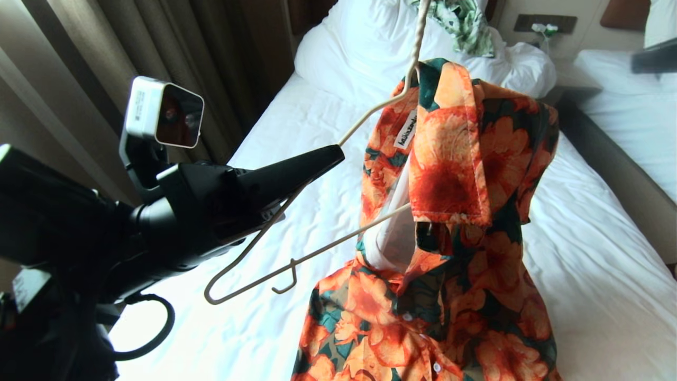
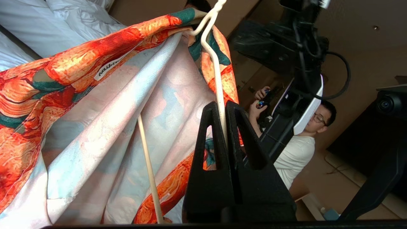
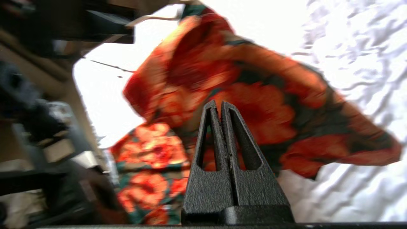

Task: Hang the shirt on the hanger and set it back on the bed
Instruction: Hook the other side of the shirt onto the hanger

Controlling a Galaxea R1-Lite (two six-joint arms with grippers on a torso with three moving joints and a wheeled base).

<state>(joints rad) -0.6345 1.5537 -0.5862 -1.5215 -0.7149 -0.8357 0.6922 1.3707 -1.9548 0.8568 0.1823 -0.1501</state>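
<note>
My left gripper (image 2: 222, 109) is pinching the hanger (image 1: 296, 259) by its bare sloping wire, the shirt (image 1: 455, 211) draped over the far shoulder beyond my fingertips, above the bed (image 1: 592, 254). My right gripper (image 3: 220, 106) is pressed together on nothing, the shirt just ahead of its tips. I judge the uncovered hanger end, beside my left fingers, needs the collar pulled along the wire toward them.

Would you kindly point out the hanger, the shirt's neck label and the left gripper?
hanger (image 1: 317, 253): head view, on its bare lower wire.
neck label (image 1: 405, 129): head view, on the white tag inside the shirt's collar.
left gripper (image 2: 222, 106): left wrist view, fingertips pinching the hanger wire.
</note>
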